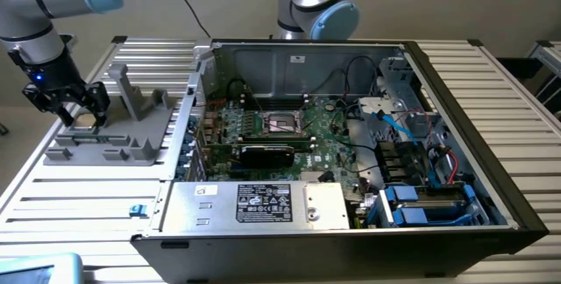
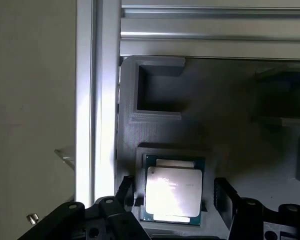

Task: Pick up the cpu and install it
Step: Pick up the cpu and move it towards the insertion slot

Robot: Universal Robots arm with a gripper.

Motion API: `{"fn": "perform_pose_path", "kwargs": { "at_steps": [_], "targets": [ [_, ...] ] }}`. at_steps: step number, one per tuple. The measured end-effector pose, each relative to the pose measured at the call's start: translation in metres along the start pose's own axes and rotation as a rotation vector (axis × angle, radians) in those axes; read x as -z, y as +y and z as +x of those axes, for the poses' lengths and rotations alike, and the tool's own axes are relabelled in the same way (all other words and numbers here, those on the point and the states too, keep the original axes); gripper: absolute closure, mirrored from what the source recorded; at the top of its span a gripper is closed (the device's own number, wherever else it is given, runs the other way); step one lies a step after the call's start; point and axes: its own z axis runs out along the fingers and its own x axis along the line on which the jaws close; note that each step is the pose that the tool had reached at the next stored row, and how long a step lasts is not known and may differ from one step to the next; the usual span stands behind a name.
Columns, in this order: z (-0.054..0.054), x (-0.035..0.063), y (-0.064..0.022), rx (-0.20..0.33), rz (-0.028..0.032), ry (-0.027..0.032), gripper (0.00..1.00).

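The cpu (image 2: 172,194), a flat square chip with a dull silver top and a dark green rim, lies in a recess of the grey printed holder (image 2: 155,132). My gripper (image 2: 174,194) is lowered over it. One black fingertip (image 2: 127,189) stands on one side of the chip and the other on the opposite side, each with a narrow gap showing, so the jaws are open around it. In the exterior view the gripper (image 1: 75,110) hangs over the holder (image 1: 105,146) at the far left. The motherboard socket (image 1: 285,123) sits inside the open computer case.
The open computer case (image 1: 464,119) takes up the centre and right of the slatted aluminium table (image 1: 70,192), with a labelled silver box (image 1: 263,204) at its front. One tall upright post rises from the grey holder beside the gripper. A second arm's base (image 1: 311,4) stands behind the case.
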Motion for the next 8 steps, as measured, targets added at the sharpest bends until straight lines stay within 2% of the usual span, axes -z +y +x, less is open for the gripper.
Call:
{"fn": "perform_pose_path", "kwargs": {
  "at_steps": [4, 5, 8],
  "targets": [
    [0.0000, 0.0000, 0.0000, 0.000, 0.0000, 0.0003, 0.27],
    [0.0000, 0.0000, 0.0000, 0.000, 0.0000, 0.0004, 0.34],
    [-0.0001, 0.0000, 0.0001, 0.000, 0.0000, 0.0007, 0.34]
  ]
}}
